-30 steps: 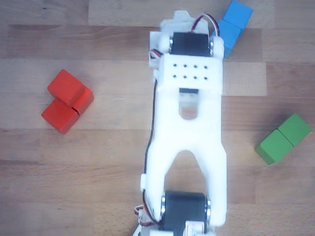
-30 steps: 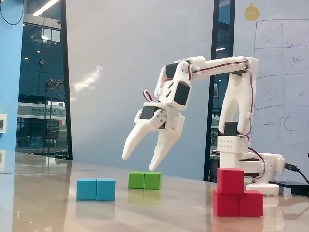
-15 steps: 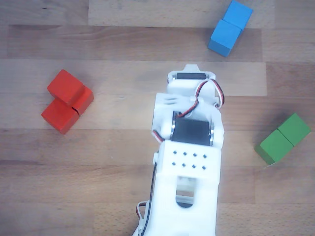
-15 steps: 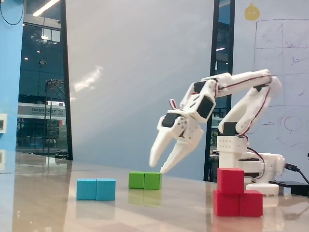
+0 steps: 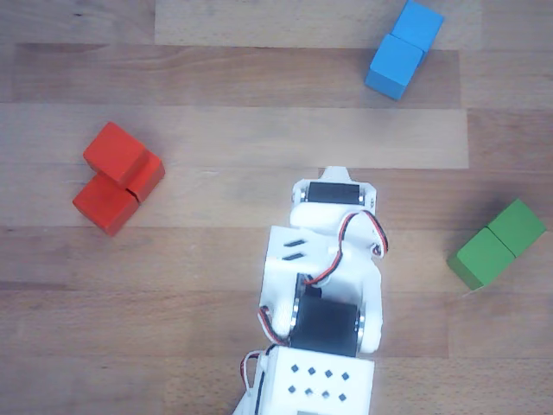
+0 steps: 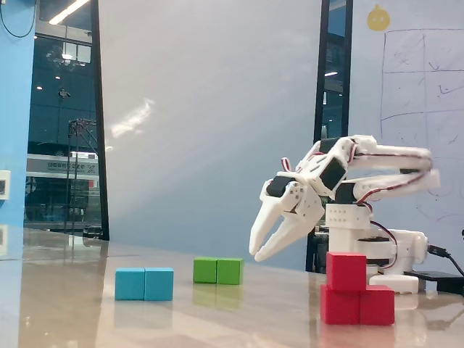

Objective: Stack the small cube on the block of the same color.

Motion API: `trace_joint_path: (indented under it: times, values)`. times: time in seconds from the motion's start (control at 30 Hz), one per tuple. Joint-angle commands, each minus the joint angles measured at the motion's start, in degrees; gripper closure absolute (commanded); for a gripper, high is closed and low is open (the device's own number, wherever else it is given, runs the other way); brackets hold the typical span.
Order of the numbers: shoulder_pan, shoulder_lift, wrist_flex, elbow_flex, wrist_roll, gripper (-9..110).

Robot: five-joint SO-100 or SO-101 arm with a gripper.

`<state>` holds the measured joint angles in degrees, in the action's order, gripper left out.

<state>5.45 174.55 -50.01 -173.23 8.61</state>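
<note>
The small cube is red and rests on the left half of the block of the same color in the fixed view. The other view, from above, shows the small cube on the red block at the left of the table. My gripper hangs in the air left of the red stack and well clear of it, pointing down-left. Its fingers stand slightly apart and hold nothing. From above only the arm's wrist shows; the fingertips are hidden under it.
A blue oblong block lies at the top right and a green one at the right edge. In the fixed view the blue block and green block sit left of the gripper. The arm's base stands behind the red stack.
The arm has folded back toward its base and the gripper has dropped lower, moving away from the blue block. The red stack and the other blocks have not moved.
</note>
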Motion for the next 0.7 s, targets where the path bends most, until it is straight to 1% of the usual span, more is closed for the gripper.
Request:
trace_joint_path:
  times: [0.0,0.13,0.27,0.47,0.67]
  values:
    - [0.5,10.1,-6.9,-1.2,-0.6,102]
    - [0.4,17.4,-14.0,-2.3,-0.6,101]
    - [0.4,23.4,-18.6,-2.9,-0.6,101]
    - [-4.8,23.4,-23.6,-2.1,-0.6,101]
    - [-4.7,23.8,-24.9,-2.1,-0.5,101]
